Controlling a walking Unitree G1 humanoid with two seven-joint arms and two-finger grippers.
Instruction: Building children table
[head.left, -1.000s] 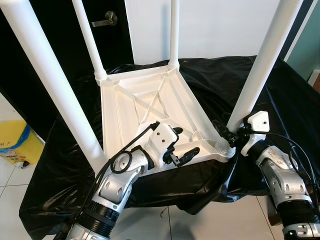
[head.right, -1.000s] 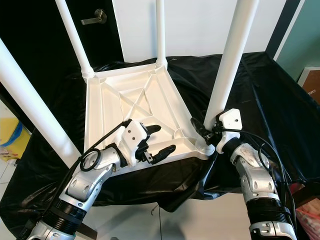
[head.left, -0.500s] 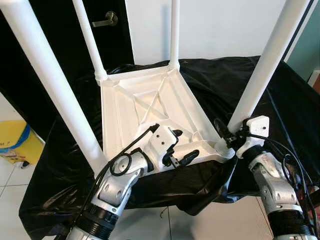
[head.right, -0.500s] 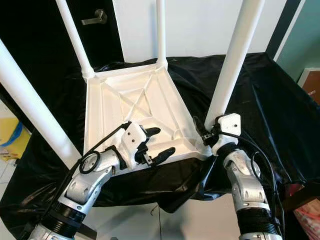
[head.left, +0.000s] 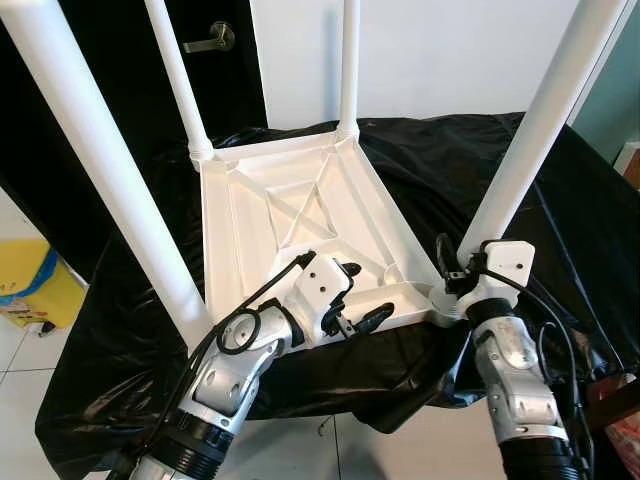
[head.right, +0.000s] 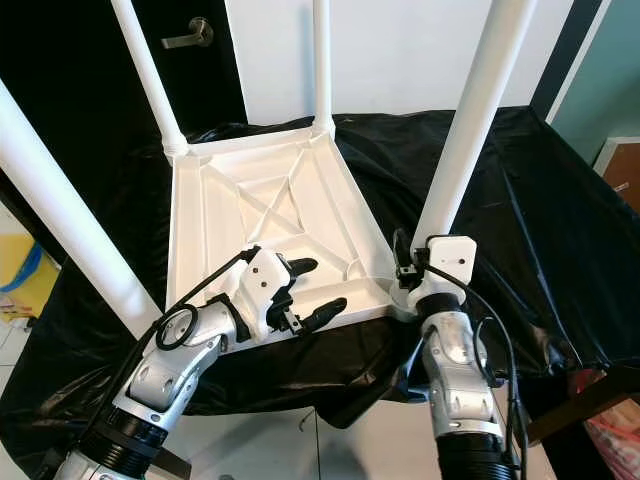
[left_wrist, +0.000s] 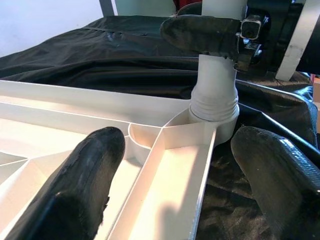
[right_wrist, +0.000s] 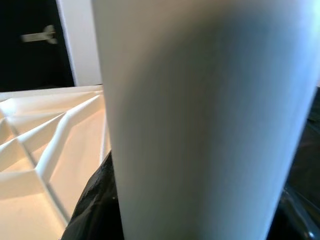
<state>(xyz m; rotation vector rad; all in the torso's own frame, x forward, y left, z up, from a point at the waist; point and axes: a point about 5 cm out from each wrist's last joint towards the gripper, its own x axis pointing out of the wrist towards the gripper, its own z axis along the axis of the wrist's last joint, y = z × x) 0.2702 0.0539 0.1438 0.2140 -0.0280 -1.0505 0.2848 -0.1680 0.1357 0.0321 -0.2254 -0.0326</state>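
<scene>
We keep the upturned tabletop flat on the black cloth. At its near right corner, our right gripper clamps the leg; twist squarely. Left gripper, fingers spread, hovers over the tabletop's near rim.

table: white plastic, upside down | four legs upright at corners | on black cloth

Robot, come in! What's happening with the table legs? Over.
Right gripper shut on near-right white plastic leg. Left gripper open over upturned white tabletop. Four legs standing.
</scene>
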